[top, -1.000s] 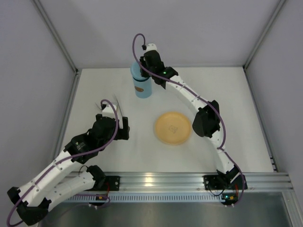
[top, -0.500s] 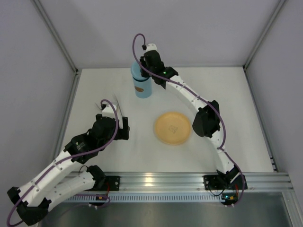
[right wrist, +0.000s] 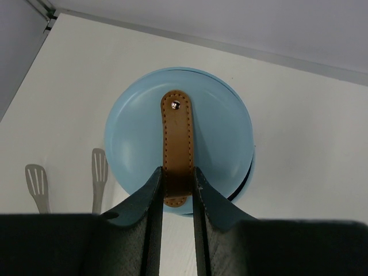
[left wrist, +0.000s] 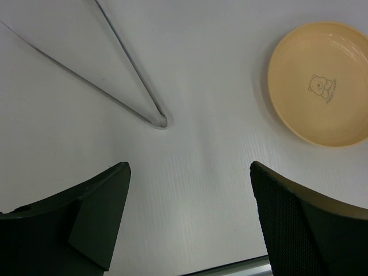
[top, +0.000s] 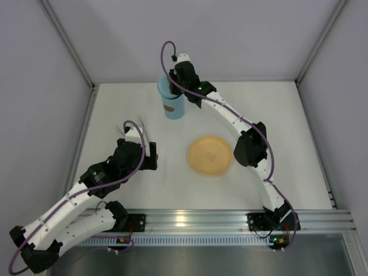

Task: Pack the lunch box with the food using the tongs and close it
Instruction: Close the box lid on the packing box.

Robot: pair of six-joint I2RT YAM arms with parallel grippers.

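Note:
The light blue lunch box (top: 172, 105) stands at the back of the table. Its round blue lid (right wrist: 214, 135) sits on top, slightly offset from the tub's rim. My right gripper (right wrist: 177, 172) is shut on the lid's brown leather strap (right wrist: 176, 132) from above, and in the top view it (top: 173, 87) hangs over the box. The silvery tongs (left wrist: 135, 81) lie flat on the table, their joined end (left wrist: 161, 121) just ahead of my left gripper (left wrist: 190, 184). That gripper stands open over bare table with nothing between its fingers. No food shows in any view.
A yellow-orange plate (top: 210, 155) with a small bear print lies bare at mid-table, to the right of my left gripper (top: 150, 154). The tongs' slotted tips (right wrist: 99, 168) rest on the table left of the lunch box. Grey walls enclose the table on three sides.
The top of the lunch box has shifted very slightly left under my right gripper. My left gripper has stayed where it was. Both grippers' jaws stand as before.

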